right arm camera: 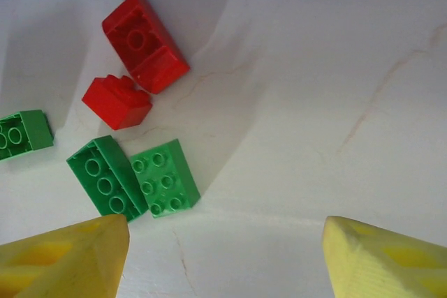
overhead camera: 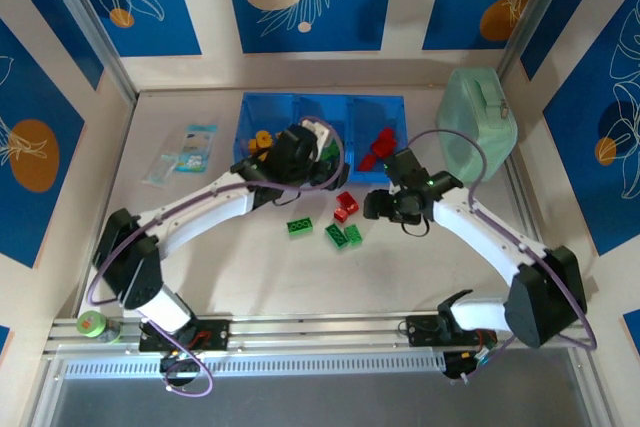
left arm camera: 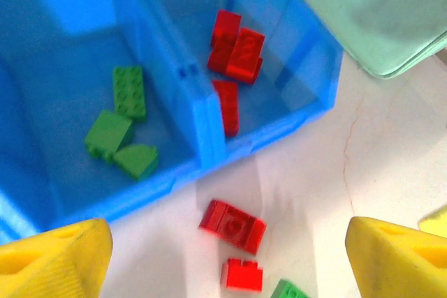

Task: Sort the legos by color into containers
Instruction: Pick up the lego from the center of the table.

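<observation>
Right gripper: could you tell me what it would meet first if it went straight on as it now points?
Most likely the bare table, close beside the two green bricks; the right gripper seems aimed just past them.

Bright, even light from overhead in the top view, and the white table [overhead camera: 300,277] throws it back with no harsh glare; soft grey shadows hug the arms. Over at the left gripper [left arm camera: 227,266] the picture goes soft: its yellow fingertips [left arm camera: 52,259] smear out of focus at the near corners, and the blue containers [left arm camera: 202,113] ahead of the jaws look slightly blurred. At the right gripper [right arm camera: 223,256] it's much crisper. Studs on the legos [right arm camera: 164,179] ahead and left of the jaws read sharp, and broad pale shadow bands cross the table beyond them.
</observation>
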`<act>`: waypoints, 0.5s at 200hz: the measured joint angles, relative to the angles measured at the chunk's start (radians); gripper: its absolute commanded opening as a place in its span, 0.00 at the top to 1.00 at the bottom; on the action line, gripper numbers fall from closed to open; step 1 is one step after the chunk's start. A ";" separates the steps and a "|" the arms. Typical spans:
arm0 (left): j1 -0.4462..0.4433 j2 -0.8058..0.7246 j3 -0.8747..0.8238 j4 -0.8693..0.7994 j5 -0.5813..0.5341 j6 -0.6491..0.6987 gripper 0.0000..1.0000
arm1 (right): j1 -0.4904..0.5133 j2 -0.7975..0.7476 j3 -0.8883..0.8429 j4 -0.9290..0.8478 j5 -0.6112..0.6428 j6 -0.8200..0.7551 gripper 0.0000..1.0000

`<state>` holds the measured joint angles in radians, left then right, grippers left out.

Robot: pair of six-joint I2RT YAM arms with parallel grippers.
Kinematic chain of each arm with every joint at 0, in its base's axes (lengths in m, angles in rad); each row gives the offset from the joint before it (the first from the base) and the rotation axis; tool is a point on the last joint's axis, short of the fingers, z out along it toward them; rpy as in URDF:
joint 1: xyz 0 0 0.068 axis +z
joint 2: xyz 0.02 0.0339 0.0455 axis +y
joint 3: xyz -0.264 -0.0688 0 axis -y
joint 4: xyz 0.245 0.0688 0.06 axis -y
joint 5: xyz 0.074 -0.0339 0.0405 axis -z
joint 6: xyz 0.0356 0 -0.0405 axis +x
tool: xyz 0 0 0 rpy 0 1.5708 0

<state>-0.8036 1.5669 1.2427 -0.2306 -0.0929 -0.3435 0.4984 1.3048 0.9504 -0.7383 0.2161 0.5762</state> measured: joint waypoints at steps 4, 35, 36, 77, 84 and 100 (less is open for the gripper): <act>0.000 -0.018 -0.034 0.007 -0.005 -0.006 0.15 | 0.006 0.020 0.011 0.004 0.000 0.000 0.28; 0.000 -0.103 -0.229 0.029 -0.039 -0.052 0.17 | 0.037 0.163 0.100 0.032 0.004 0.009 0.32; 0.000 -0.105 -0.233 0.029 -0.040 -0.053 0.17 | 0.038 0.171 0.105 0.034 0.005 0.009 0.32; 0.000 -0.218 -0.400 0.040 -0.072 -0.106 0.17 | 0.055 0.347 0.209 0.065 0.027 0.035 0.27; 0.000 -0.237 -0.420 0.044 -0.077 -0.114 0.17 | 0.057 0.373 0.225 0.066 0.031 0.035 0.27; 0.000 -0.278 -0.463 0.057 -0.089 -0.131 0.17 | 0.063 0.429 0.262 0.069 0.039 0.038 0.27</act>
<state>-0.8036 1.2892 0.7799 -0.1734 -0.1818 -0.4747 0.5613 1.7340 1.2125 -0.6697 0.2554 0.6144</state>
